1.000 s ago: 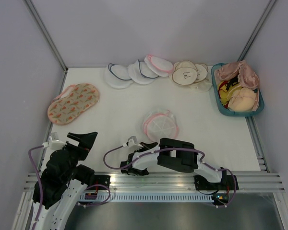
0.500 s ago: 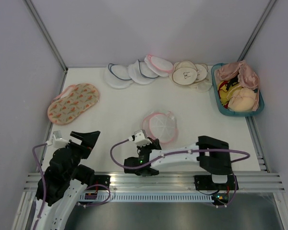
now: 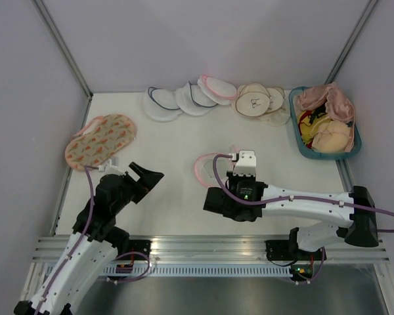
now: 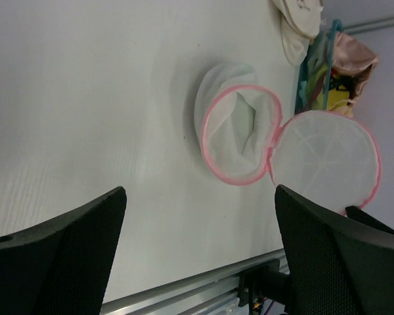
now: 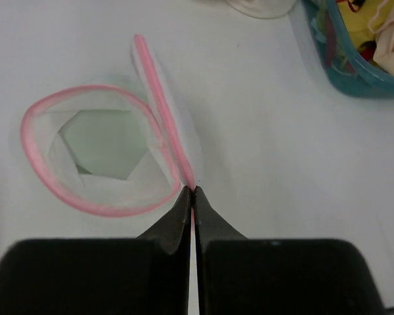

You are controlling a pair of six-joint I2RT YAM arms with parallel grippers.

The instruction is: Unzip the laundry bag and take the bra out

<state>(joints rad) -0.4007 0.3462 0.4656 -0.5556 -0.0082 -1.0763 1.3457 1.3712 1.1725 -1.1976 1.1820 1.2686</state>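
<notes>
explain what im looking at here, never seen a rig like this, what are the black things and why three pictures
These are two robot arms bolted at the near edge of a white table. The overhead picture comes from a fixed camera above and behind them. The other two come from small cameras on each arm's wrist, so the black shapes at the bottom are that arm's own fingers. The left gripper is open and holds nothing. The right gripper is shut on the pink edge of a round mesh laundry bag, which is unzipped, its lid folded back. I cannot make out what is inside. Also on the table: an orange floral bag, a row of white pouches and a teal basket of peach-pink garments.
</notes>
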